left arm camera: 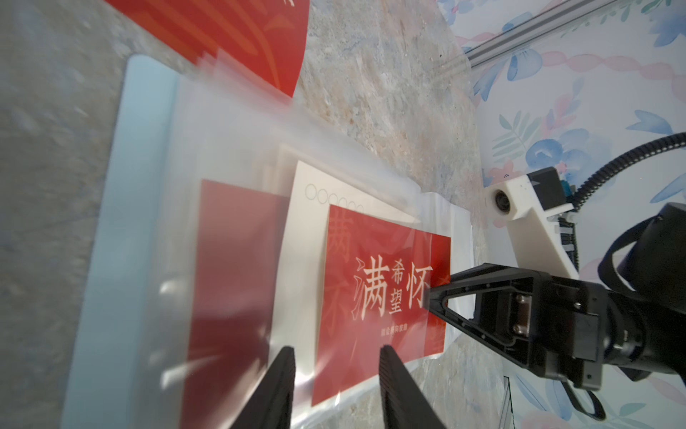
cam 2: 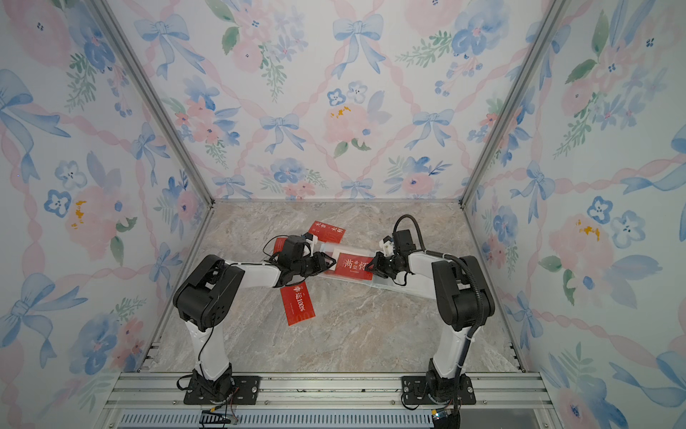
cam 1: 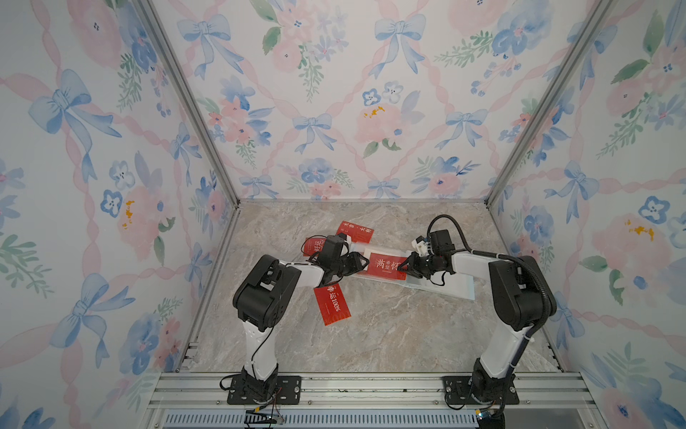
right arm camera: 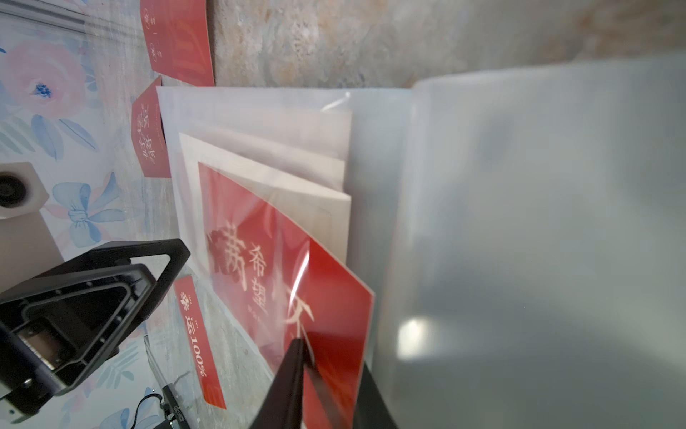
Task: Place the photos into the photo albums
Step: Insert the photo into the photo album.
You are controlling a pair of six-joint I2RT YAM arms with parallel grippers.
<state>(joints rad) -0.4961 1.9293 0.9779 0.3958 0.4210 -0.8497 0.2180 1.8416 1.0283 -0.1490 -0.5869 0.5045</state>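
Left fingers (left arm camera: 278, 386): spread apart over the clear sleeve of the album (left arm camera: 111, 223).
Right fingers (right arm camera: 291, 371): parted, edge of the red card (left arm camera: 386, 282) between them.
Bench (cam 1: 389, 334): three loose cards (cam 1: 332, 302).

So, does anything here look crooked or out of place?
Yes. The red card in the open album sits askew, one end sticking out of its clear sleeve by the right end effector. The whitish card beneath it is tilted too. Three more red cards lie scattered on the table.
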